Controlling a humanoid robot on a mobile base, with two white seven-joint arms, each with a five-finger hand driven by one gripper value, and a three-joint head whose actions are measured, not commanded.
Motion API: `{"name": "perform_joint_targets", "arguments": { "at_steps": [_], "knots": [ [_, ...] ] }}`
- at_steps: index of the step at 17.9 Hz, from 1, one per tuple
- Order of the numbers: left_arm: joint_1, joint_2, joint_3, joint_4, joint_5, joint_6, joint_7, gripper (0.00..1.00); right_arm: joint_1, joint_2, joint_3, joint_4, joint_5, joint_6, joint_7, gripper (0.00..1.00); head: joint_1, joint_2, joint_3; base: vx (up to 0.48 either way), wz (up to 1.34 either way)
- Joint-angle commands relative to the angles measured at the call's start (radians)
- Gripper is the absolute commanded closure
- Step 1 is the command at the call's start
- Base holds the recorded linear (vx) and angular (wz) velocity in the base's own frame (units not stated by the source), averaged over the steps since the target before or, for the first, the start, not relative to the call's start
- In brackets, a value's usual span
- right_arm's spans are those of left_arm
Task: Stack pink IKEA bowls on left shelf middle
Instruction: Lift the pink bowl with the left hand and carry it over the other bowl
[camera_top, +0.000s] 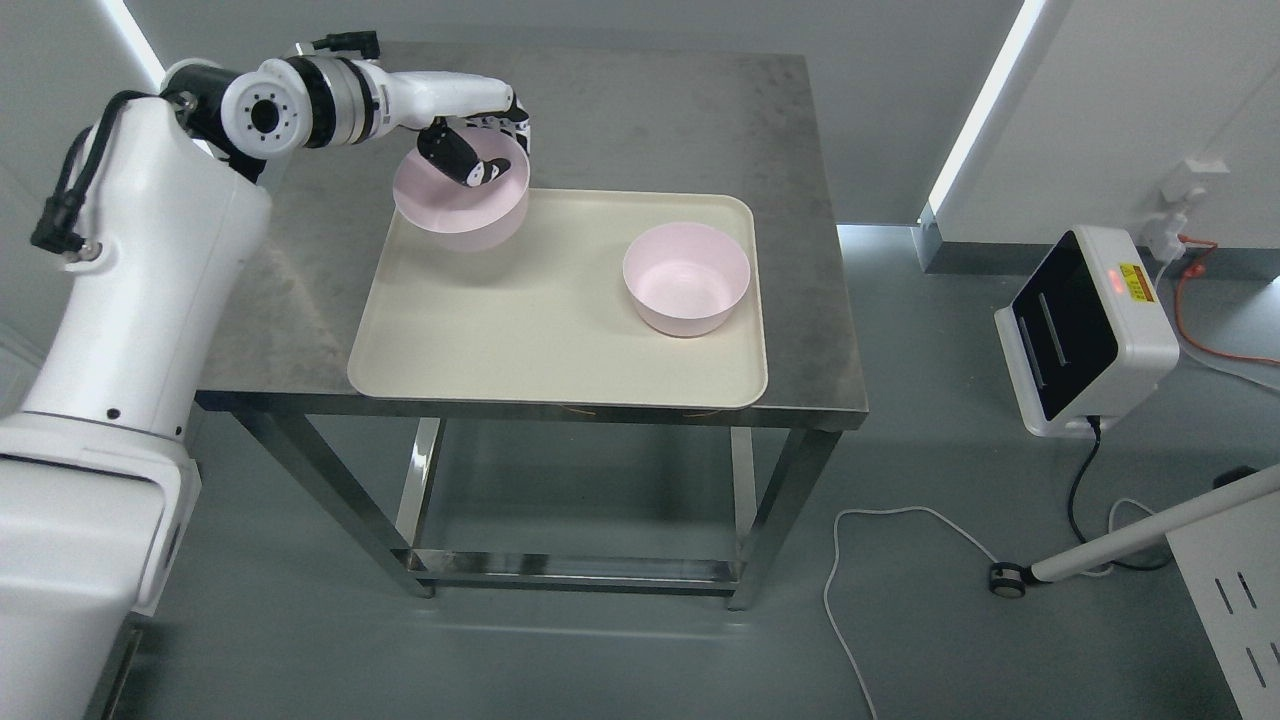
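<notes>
Two bowls: both pink, on or over one cream tray; stacking not yet done.
Room: grey floor, white walls with light strips, white box unit (1085, 330) with a red light at right, white cable (880, 560) on floor.
Surface: steel table (640, 110) with lower rail, seen from above.
Tray (540, 350): cream, rounded corners, covers most of the near half of the surface.
Left arm: white, enters from the left edge, reaches across to the tray's far-left corner.
Held bowl (455, 210): appears lifted and tilted over the tray's far-left corner.
Free bowl (686, 278): upright, tray's right half, well apart from the held one.
Left hand (478, 150): closed on the held bowl's far rim, dark fingers (462, 160) inside, rest outside.
Right hand: out of view.
Key relation: free bowl lies to the right of the left hand and nearer the camera; round, no long axis; left hand is the only one near.
Next move (judgement): carry the held bowl rightward, level it, lower into the free bowl.
Risk: rim pinch could slip while tilted.
</notes>
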Motion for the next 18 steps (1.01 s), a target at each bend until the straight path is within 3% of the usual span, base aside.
{"name": "perform_joint_targets", "arguments": {
  "at_steps": [1,8,11,18],
  "knots": [
    [-0.070,-0.211,-0.105,0.005,-0.011,0.027,-0.017,0.99,0.029,-0.017,-0.011,-0.034,0.000,0.000,0.001,0.00,0.0000,0.000,0.000,0.000,0.00],
    [-0.080,-0.211,-0.499,0.003,0.122,0.124,0.141,0.98,0.029,-0.017,-0.011,-0.034,0.000,-0.001,0.001,0.00,0.0000,0.000,0.000,0.000,0.00],
    [-0.080,-0.211,-0.522,0.003,0.160,0.161,0.183,0.98,0.029,-0.017,-0.011,-0.034,0.000,0.000,0.001,0.00,0.0000,0.000,0.000,0.000,0.00],
    [-0.077,-0.211,-0.539,0.002,0.154,0.159,0.125,0.98,0.029,-0.017,-0.012,-0.034,0.000,-0.001,0.001,0.00,0.0000,0.000,0.000,0.000,0.00]
  ]
}}
